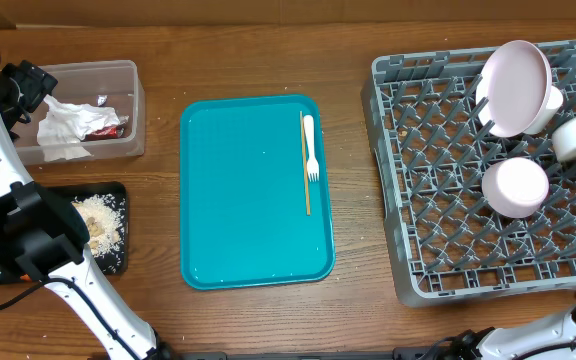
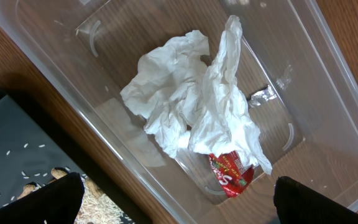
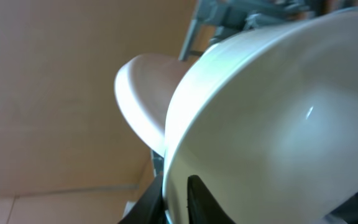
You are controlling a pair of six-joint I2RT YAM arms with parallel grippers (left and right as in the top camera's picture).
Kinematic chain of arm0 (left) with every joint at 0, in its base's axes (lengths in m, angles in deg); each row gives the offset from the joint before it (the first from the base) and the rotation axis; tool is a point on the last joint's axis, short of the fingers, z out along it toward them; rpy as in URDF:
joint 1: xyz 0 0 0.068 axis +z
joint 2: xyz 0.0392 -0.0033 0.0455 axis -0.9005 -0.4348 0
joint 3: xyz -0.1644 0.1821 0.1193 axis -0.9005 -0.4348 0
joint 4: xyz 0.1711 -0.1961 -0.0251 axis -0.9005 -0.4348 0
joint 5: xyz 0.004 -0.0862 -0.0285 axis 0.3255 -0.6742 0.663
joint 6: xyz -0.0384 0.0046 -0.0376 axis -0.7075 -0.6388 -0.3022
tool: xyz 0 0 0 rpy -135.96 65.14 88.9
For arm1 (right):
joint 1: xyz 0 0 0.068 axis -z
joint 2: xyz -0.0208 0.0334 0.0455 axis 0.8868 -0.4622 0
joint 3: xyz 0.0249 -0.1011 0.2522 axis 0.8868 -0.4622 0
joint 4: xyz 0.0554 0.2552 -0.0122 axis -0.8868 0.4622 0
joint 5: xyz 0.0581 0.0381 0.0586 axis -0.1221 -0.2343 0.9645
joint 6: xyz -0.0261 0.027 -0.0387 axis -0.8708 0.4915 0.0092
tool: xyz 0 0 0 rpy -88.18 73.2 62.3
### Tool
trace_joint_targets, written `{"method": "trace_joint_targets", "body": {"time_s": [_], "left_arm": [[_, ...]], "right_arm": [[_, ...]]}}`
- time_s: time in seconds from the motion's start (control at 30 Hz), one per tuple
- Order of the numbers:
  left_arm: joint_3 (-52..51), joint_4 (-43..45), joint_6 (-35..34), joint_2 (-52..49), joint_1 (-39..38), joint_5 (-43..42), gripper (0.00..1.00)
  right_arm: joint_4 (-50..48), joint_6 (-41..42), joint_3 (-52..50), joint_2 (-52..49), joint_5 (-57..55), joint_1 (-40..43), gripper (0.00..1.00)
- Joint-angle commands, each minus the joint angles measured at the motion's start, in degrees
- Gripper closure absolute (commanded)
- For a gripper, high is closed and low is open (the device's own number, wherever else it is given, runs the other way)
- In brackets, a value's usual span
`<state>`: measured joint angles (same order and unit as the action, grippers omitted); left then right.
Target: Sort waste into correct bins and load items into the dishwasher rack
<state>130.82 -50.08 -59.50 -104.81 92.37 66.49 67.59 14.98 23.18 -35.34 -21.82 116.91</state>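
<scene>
My left gripper [image 2: 191, 205] hangs open over the clear bin [image 2: 328, 93], which holds crumpled white napkins [image 2: 191, 106] and a red-and-white wrapper [image 2: 232, 171]. From overhead it [image 1: 23, 90] sits at the bin's [image 1: 133, 110] left end. The black bin [image 1: 118, 195] beside it holds beige food scraps [image 1: 98, 220]. My right gripper [image 3: 176, 176] pinches the rim of a white bowl [image 3: 278, 118] over the dishwasher rack [image 1: 438, 180]. A white plate [image 1: 516, 88] leans in the rack. Another bowl [image 1: 515, 187] lies upside down there. A white fork [image 1: 310, 145] and wooden stick [image 1: 305, 160] lie on the teal tray [image 1: 253, 190].
The teal tray lies between the bins and the rack on the wooden table. The left arm's white links [image 1: 8, 190] run along the table's left edge, over part of the black bin. The right arm enters at the far right, by the rack's edge.
</scene>
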Motion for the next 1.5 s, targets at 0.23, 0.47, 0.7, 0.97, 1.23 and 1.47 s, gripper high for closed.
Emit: {"method": "trace_joint_targets", "body": {"time_s": [0.23, 0.47, 0.7, 0.97, 1.23, 1.47], "left_arm": [[-0.2, 0.0, -0.3, 0.7, -0.2, 0.8, 0.0], [-0.2, 0.0, -0.3, 0.7, -0.2, 0.8, 0.0], [-0.2, 0.0, -0.3, 0.7, -0.2, 0.8, 0.0], [-0.2, 0.0, -0.3, 0.7, -0.2, 0.8, 0.0], [-0.2, 0.0, -0.3, 0.7, -0.2, 0.8, 0.0], [-0.2, 0.0, -0.3, 0.7, -0.5, 0.8, 0.0]], "right_arm": [[6.1, 1.6, 0.6, 3.5, -7.7, 1.5, 0.72], [15.6, 1.6, 4.4, 10.2, -19.8, 1.5, 0.54], [18.9, 4.4, 5.0, 21.5, -31.9, 1.5, 0.51], [18.6, 4.4, 5.0, 28.5, -36.0, -0.8, 0.38], [21.9, 2.6, 5.0, 28.5, -37.0, -16.6, 0.29], [20.0, -1.0, 5.0, 27.8, -37.0, -41.1, 0.0]]}}
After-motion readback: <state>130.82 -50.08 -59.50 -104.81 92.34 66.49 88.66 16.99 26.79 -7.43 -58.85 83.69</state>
